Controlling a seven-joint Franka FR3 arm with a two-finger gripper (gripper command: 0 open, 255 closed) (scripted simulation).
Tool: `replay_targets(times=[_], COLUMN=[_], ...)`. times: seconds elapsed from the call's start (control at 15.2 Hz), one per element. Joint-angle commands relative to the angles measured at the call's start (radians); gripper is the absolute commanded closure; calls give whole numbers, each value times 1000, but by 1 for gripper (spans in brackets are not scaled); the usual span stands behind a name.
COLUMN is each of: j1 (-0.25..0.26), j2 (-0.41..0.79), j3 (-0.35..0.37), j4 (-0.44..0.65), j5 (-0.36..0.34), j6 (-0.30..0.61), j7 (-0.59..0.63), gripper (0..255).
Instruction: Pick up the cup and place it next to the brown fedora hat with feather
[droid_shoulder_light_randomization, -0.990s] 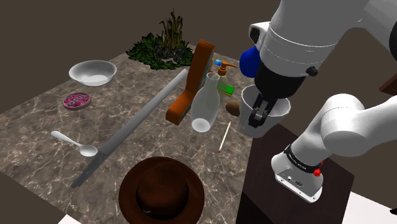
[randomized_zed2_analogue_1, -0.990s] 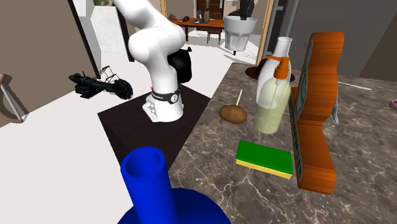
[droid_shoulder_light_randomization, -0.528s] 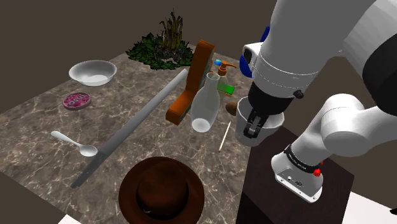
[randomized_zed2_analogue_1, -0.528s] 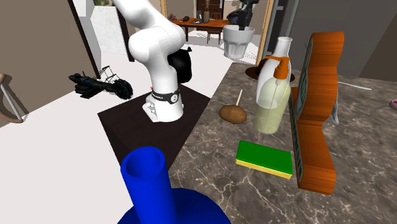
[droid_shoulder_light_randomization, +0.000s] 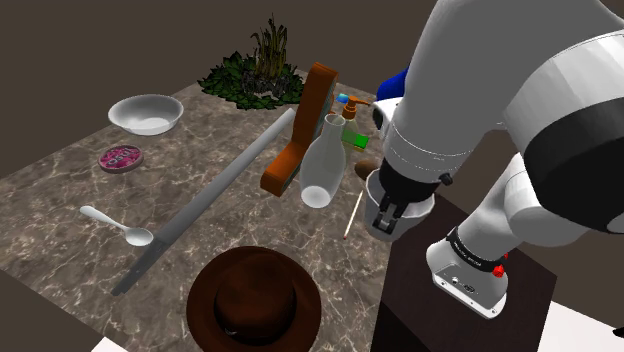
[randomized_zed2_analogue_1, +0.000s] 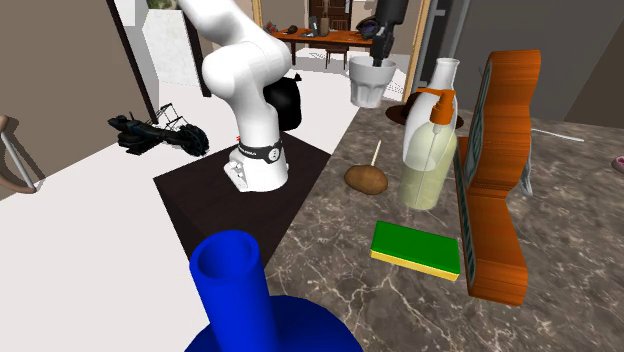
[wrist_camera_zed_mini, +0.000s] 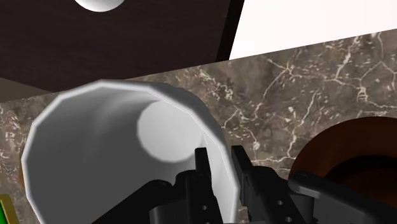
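Shoulder view first: the cup (droid_shoulder_light_randomization: 402, 222), pale grey, hung from the gripper (droid_shoulder_light_randomization: 386, 212) at the right edge of the marble table (droid_shoulder_light_randomization: 60, 200). It was right beside the dark stand (droid_shoulder_light_randomization: 440, 300) and only partly masked by the black gripper above it. The brown hat (droid_shoulder_light_randomization: 253, 300) lay near, toward this view's lower left, with open marble between the two. That position made sense as a carry toward the hat. I judged the cup was held high enough to pass over the thin stick (droid_shoulder_light_randomization: 353, 213) lying on the table beside it.

From the second exterior view, the cup (randomized_zed2_analogue_1: 372, 85) appeared upright, with the gripper (randomized_zed2_analogue_1: 380, 62) coming down into its mouth from above. The hat (randomized_zed2_analogue_1: 399, 114) sat just behind the soap dispenser (randomized_zed2_analogue_1: 430, 150). Cup and hat looked close there, though I could not tell whether the cup's base touched the marble.

In the wrist view the grip was plain. The fingers (wrist_camera_zed_mini: 201, 168) stood only a wall's thickness apart, one inside the cup (wrist_camera_zed_mini: 108, 146) and one outside, pinching its rim between them and touching nothing else. A rim pinch suited so wide a vessel, too broad to span. The hat (wrist_camera_zed_mini: 343, 159) showed beyond the outer finger, on the marble, so the release spot seemed near but not yet reached.
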Motion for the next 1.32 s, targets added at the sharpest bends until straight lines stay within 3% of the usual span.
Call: replay_targets(times=[0.0,1.06,1.25], j1=[-2,-21,-21], j2=[9,103,103], j3=[15,137,137], j4=[-20,-169,-169], j5=[7,55,55], j6=[31,278,278], j7=[3,31,31], gripper=[255,255,255])
